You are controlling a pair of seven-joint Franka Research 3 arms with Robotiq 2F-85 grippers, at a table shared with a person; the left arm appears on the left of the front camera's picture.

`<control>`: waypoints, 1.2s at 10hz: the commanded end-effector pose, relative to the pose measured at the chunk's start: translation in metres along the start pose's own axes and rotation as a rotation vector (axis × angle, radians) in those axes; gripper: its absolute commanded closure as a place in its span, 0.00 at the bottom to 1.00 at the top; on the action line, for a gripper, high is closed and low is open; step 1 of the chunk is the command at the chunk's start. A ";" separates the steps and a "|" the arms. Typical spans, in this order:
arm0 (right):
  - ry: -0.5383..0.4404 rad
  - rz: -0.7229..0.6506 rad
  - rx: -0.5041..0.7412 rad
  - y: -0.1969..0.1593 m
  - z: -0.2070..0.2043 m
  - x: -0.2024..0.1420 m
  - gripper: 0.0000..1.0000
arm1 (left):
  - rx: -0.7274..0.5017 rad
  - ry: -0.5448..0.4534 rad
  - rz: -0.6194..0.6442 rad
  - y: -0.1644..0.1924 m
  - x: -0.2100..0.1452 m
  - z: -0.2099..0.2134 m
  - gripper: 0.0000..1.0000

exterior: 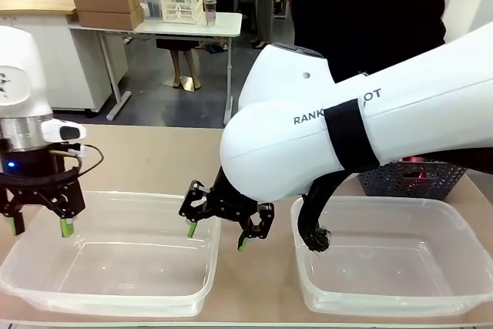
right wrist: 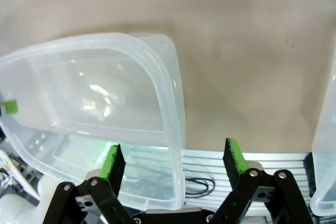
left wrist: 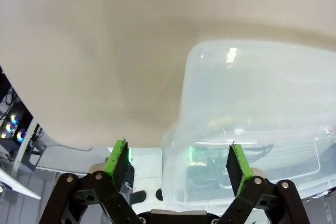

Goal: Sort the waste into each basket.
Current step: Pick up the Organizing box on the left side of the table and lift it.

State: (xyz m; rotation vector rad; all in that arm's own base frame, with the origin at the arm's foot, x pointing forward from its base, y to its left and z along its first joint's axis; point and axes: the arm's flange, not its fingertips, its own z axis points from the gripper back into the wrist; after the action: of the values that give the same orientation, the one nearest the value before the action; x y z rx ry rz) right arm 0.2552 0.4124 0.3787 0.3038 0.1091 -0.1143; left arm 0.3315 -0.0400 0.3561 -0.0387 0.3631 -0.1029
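Two clear tubs stand side by side: the left basket (exterior: 115, 302) and the right basket (exterior: 462, 229). My left gripper (exterior: 40, 228) hangs open over the left tub's left rim, one green fingertip on each side of the wall. The left wrist view has that tub's corner (left wrist: 181, 103) between the fingers of the left gripper (left wrist: 177, 163). My right gripper (exterior: 217, 236) is open astride the same tub's right rim (right wrist: 176, 103), apart from it. The waste is hidden, apart from a red glint (exterior: 417, 164) too small to identify.
A dark grey lattice basket (exterior: 400, 181) sits behind the right tub, partly behind my right arm (exterior: 362, 129). A person in dark clothes (exterior: 362, 13) stands at the far side. The right tub's edge (right wrist: 325, 145) flanks the right gripper (right wrist: 173, 163).
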 end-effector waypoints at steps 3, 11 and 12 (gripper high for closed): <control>0.010 0.038 -0.057 0.010 -0.009 -0.006 1.00 | 0.002 -0.101 0.008 0.018 -0.130 -0.145 1.00; -0.008 0.050 -0.144 0.024 -0.010 -0.007 1.00 | -0.038 -0.157 0.002 0.020 -0.140 -0.142 1.00; 0.001 0.048 -0.147 0.022 -0.010 -0.007 1.00 | -0.057 -0.170 0.010 0.018 -0.143 -0.139 1.00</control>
State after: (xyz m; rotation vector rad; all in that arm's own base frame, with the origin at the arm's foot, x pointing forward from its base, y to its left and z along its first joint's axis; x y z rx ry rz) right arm 0.2503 0.4317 0.3733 0.1982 0.1036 -0.0325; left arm 0.3400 -0.0267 0.3781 -0.0743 0.2453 -0.0858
